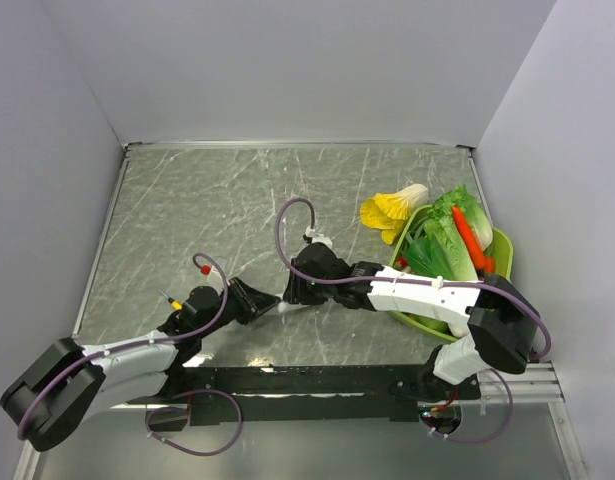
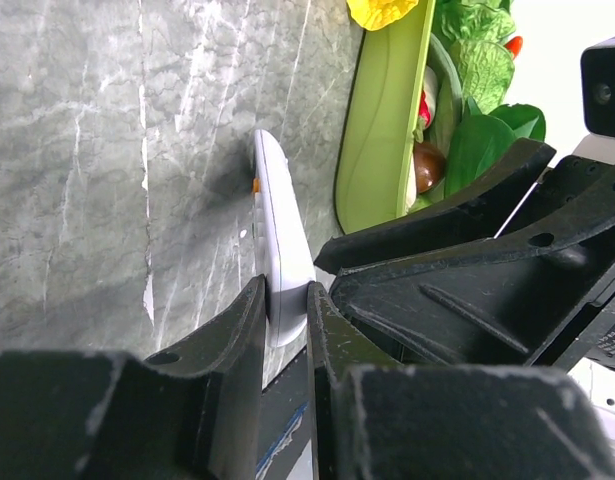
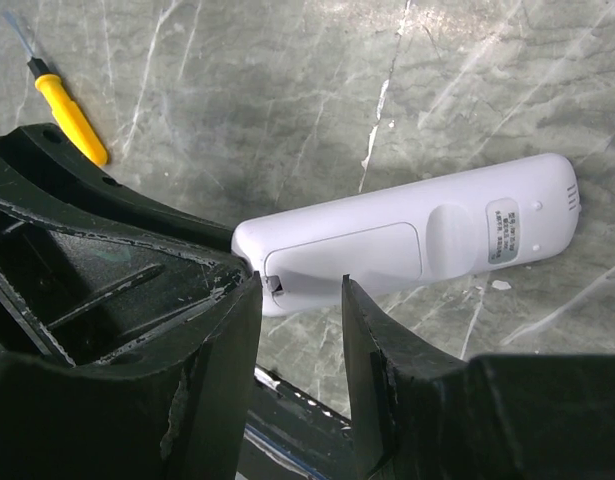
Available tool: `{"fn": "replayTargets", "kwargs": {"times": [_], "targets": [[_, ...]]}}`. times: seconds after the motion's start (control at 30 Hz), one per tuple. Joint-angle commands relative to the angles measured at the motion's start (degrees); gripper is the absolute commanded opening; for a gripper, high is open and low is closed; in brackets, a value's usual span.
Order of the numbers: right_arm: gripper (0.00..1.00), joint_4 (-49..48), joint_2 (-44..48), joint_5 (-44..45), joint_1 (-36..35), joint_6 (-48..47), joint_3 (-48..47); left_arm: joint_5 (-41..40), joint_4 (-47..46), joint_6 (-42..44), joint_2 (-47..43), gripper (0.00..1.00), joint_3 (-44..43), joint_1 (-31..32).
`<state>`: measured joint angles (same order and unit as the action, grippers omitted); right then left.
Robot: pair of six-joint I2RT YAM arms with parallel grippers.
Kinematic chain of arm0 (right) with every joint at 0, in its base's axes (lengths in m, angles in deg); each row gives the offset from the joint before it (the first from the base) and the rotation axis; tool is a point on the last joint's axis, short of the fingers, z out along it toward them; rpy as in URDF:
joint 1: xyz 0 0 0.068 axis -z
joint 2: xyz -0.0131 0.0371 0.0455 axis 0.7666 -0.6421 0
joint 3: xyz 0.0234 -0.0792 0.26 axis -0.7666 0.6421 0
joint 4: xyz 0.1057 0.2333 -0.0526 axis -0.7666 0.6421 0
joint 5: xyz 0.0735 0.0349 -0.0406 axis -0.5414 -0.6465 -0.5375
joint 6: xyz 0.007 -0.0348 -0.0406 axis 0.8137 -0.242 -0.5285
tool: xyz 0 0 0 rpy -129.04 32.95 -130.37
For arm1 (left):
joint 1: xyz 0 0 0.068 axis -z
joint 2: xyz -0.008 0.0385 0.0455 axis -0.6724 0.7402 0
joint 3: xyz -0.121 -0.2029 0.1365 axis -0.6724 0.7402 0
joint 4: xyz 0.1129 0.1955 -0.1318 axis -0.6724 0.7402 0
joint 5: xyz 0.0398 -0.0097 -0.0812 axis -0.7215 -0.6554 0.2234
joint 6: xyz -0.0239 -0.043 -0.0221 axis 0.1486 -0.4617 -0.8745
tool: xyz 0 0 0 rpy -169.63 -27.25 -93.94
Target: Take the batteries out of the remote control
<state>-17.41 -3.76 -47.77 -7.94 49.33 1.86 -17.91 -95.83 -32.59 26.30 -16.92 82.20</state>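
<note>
The remote (image 3: 407, 235) is held back-up above the tabletop (image 3: 287, 90), near-centre. The left gripper (image 2: 285, 330) is pinching one end of it, and the right gripper (image 3: 299, 300) is hovering half-open over that same end. A yellow tool (image 3: 72, 118) is lying further left.

Looked down from high and behind over the whole table (image 1: 207, 210). Peered close from each wrist. Shared the remote control (image 3: 407, 245) between wrist views

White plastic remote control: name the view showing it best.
Right wrist: the slim white plastic remote control shows its broad back face. Left wrist shows only its thin edge; top external nearly hides it among the arms.
</note>
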Motion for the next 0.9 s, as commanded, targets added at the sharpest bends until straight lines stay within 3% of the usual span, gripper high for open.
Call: {"fn": "replayTargets", "kwargs": {"times": [0.0,0.87], "targets": [[0.45,-1.8,0.3,-0.2,-0.3,0.7,-0.6,-0.3,-1.4,-0.5,-2.4,0.01,6.6,0.2],[0.4,0.7,-0.9,1.4,-1.4,0.3,-1.1,0.0,-2.2,-0.5,-1.3,0.01,6.1,0.3]]}}
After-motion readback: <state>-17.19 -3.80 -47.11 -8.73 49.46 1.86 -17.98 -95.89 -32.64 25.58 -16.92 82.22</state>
